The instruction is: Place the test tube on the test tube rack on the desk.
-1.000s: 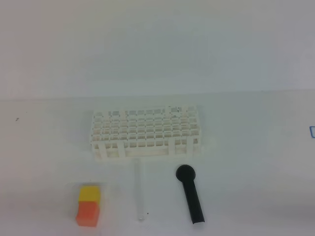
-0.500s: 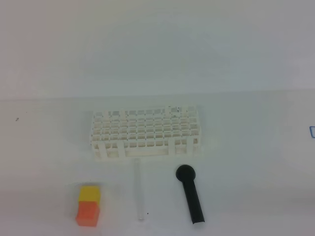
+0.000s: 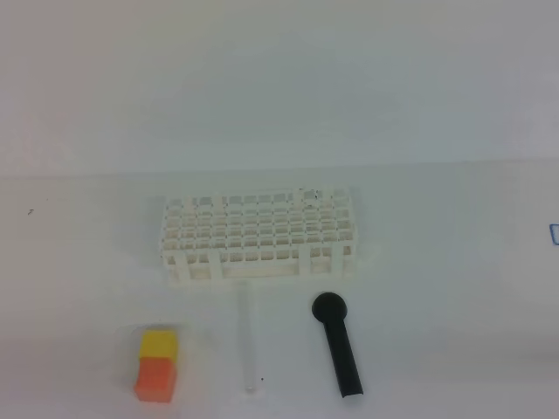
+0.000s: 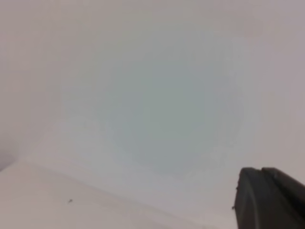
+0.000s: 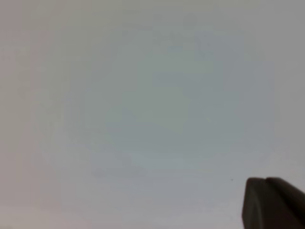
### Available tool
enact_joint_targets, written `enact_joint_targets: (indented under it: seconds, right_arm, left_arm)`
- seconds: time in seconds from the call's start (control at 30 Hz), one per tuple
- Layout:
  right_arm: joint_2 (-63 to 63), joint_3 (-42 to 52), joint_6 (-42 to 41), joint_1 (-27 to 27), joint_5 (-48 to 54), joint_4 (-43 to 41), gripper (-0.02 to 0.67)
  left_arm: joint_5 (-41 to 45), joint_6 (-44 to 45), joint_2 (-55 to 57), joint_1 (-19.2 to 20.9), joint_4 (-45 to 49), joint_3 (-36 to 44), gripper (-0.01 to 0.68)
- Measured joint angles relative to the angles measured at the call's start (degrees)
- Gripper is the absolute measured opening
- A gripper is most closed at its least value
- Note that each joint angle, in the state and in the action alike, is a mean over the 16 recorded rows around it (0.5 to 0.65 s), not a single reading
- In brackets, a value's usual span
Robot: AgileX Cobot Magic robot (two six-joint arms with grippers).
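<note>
The clear test tube [image 3: 247, 340] lies flat on the white desk [image 3: 454, 262], pointing front to back, just in front of the rack. The white lattice test tube rack [image 3: 258, 234] stands at the middle of the desk, and I see nothing standing in its holes. Neither gripper shows in the exterior high view. In the left wrist view only one dark finger [image 4: 269, 199] shows at the lower right, over bare white surface. In the right wrist view only one dark finger [image 5: 272, 202] shows at the lower right. Neither wrist view shows the tube or the rack.
A black round-headed stick [image 3: 337, 344] lies to the right of the tube. A yellow-and-orange block [image 3: 157, 365] sits to the left of the tube near the front edge. A small blue mark [image 3: 554, 233] is at the right edge.
</note>
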Motion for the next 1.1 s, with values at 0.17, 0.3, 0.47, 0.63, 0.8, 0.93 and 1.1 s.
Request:
enact_joint_targets:
  seconds: [0.17, 0.3, 0.47, 0.63, 0.8, 0.93, 1.1]
  right_arm:
    - [0.0, -0.1, 1.2, 0.0, 0.0, 0.1, -0.001]
    - [0.0, -1.4, 1.9, 0.0, 0.4, 0.2, -0.001]
    - [0.5, -5.8, 2.3, 0.0, 4.5, 0.2, -0.001]
    - [3.2, -13.5, 1.3, 0.0, 13.7, 0.3, -0.001]
    - [8.8, -23.6, 0.0, 0.0, 27.5, 0.3, -0.001]
    - [15.0, -31.3, -0.8, 0.0, 40.1, 0.4, -0.001]
    - [21.8, -38.7, -1.7, 0.0, 53.5, 0.7, -0.001]
  left_arm:
    - [2.6, -2.1, 0.1, 0.0, -2.0, -0.5, -0.001]
    - [6.3, -3.5, 0.1, 0.0, -2.8, -3.2, -0.001]
    - [13.6, -3.2, 1.4, 0.0, -2.2, -9.8, -0.001]
    - [26.0, -0.3, 5.9, -0.1, 0.4, -20.1, -0.001]
    - [39.6, 3.3, 13.3, -1.0, 2.6, -30.3, -0.001]
    - [47.6, 5.2, 20.1, -2.5, 3.1, -35.4, -0.001]
    - [54.3, 7.7, 29.0, -5.4, 0.4, -38.2, -0.001]
